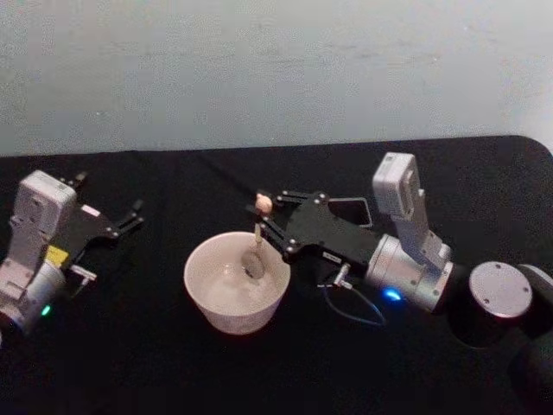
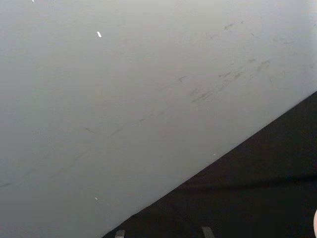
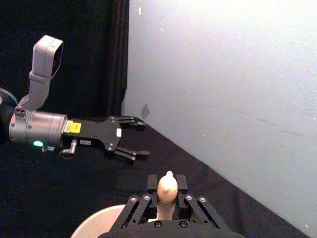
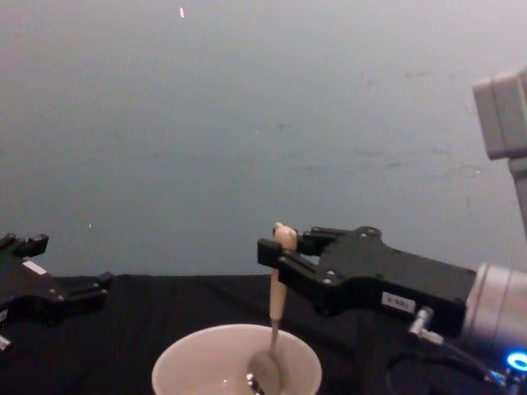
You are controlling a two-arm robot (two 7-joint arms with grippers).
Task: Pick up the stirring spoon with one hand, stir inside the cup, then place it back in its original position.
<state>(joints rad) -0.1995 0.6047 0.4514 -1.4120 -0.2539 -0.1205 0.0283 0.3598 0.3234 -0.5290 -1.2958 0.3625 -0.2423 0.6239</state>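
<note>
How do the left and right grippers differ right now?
The right gripper is shut on the stirring spoon over the cup; the left gripper is open and empty. The right gripper reaches to the cup; the left gripper sits apart, left of it. Both are black.

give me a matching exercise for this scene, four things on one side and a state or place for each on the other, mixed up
Things:
1. stirring spoon
2. cup
3. left gripper
4. right gripper

States:
A. open, holding nothing
B. shut on the spoon's handle
C. near upright, bowl end down inside the cup
D. standing on the black table

Pairs: 1-C, 2-D, 3-A, 4-B
</note>
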